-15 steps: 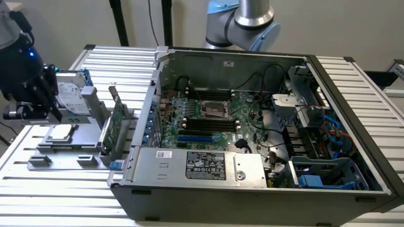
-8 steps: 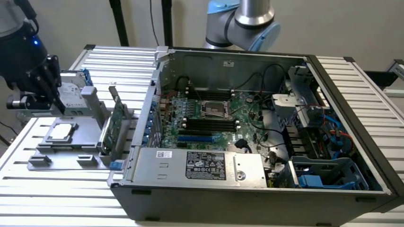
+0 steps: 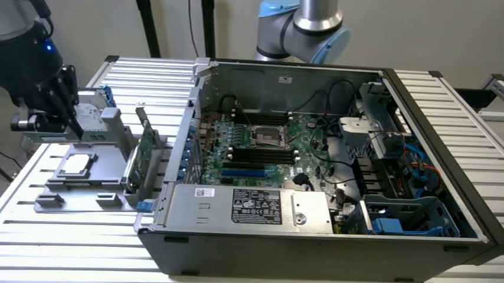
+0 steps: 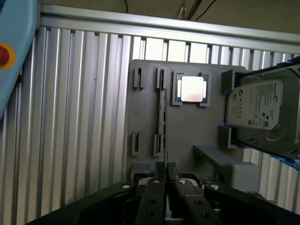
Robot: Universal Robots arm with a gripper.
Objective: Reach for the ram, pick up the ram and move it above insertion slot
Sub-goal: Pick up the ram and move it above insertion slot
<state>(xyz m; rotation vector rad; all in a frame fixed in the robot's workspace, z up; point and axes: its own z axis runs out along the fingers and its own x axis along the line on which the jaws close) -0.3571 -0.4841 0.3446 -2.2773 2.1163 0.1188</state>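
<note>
Gripper [image 4: 165, 180], fingers nearly closed, nothing held, is aligned with ram [image 4: 162, 123], stood on edge in tray [image 4: 187, 129] clips for access; case [image 3: 315, 171] at frame right.

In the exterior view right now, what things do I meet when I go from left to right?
Black pincer → silver hard drive standing in the grey holder → square silver processor chip on the grey tray → upright green circuit card → open black computer case with its green motherboard.
</note>
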